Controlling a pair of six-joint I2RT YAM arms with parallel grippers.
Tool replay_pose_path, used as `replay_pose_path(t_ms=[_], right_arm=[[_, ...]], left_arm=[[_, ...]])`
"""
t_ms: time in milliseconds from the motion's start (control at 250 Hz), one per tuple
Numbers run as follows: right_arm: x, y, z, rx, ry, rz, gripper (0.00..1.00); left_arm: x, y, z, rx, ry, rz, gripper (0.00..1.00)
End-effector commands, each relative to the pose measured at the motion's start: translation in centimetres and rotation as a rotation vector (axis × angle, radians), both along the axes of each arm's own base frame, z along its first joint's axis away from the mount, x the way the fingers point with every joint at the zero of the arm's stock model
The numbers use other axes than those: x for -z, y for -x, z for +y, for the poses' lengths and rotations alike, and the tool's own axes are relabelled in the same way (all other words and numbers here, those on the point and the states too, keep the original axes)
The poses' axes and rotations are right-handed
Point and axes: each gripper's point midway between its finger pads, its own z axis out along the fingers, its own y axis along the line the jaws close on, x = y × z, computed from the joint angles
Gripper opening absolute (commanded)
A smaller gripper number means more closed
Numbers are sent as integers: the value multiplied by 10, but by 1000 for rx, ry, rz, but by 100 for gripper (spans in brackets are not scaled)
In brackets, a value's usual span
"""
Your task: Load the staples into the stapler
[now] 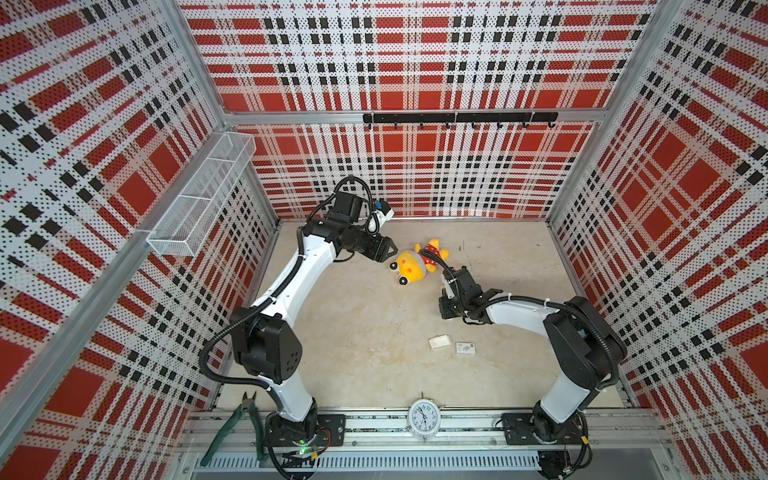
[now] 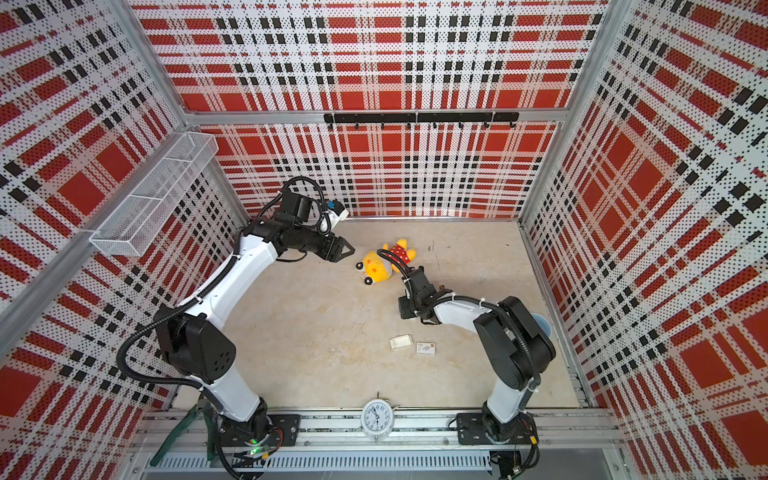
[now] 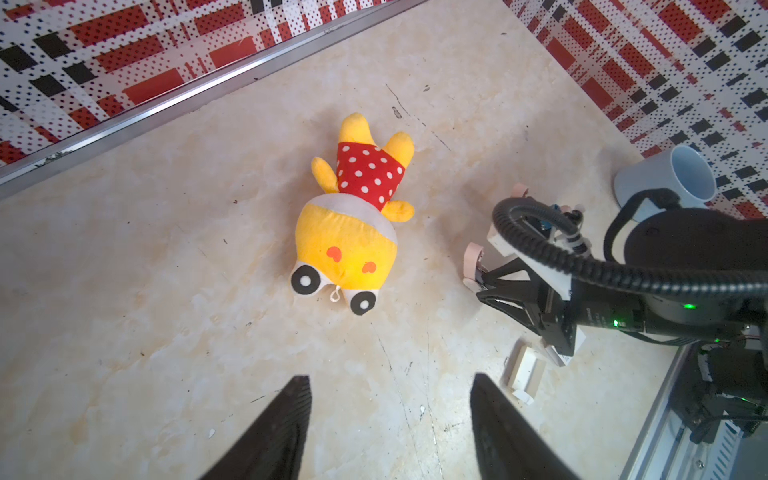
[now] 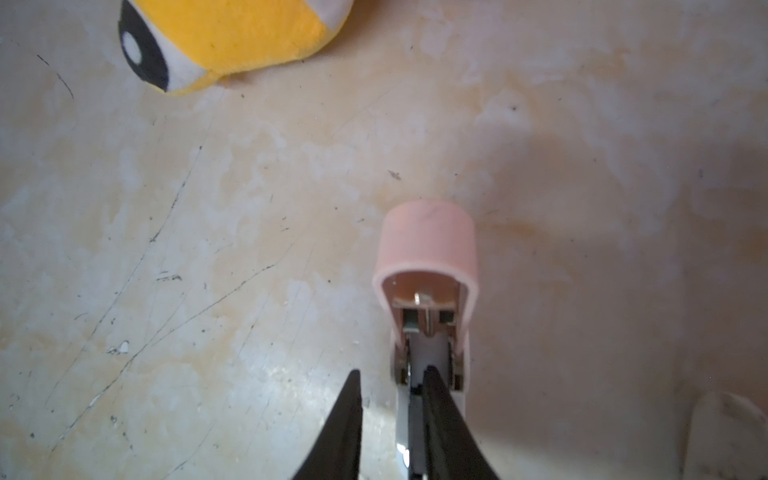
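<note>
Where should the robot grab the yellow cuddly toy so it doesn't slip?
Probably round the red dotted tummy, coming straight down from above. The toy lies flat on the table, and its tummy is narrower than its big round head, so the left pincer should fit across it.

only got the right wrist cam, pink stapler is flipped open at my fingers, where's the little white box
Observer: The white printed box lies on the table, nearer the arm bases than your right hand, with a white tray beside it.
Operator: anything off to my right
Observer: A pale blue cup is at the table's right edge, to the right of your hand.
Operator: and the left hand
Observer: The left hand hangs open and empty above the table, facing the plush toy.
</note>
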Motion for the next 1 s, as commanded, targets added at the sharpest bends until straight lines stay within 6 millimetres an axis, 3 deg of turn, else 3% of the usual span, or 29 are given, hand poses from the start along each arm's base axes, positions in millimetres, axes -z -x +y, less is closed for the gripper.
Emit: replay_pose_path(t_ms=[0, 140, 336, 448, 460, 504, 720, 996], right_arm=[[4, 10, -6, -13, 14, 23, 27], [-2, 6, -4, -10, 3, 1, 28], [-32, -7, 0, -4, -25, -81, 29], [-46, -6, -7, 11, -8, -109, 29], [-47, -6, -8, 13, -4, -111, 30], [-49, -4, -12, 19, 10, -110, 30], [-29, 7, -20, 24, 13, -49, 37], [-6, 9, -11, -6, -27, -18, 44]], left_arm=[[-17, 3, -1, 8, 7, -40, 64], [-17, 3, -1, 5, 3, -44, 65], [-26, -1, 4, -6, 9, -64, 64], [-35, -1, 6, -1, 17, -88, 65], [-35, -6, 16, -27, 17, -89, 65], [-39, -8, 22, -36, 27, -93, 65], [-50, -15, 46, -67, 60, -103, 65], [-47, -5, 45, -26, 71, -94, 65]])
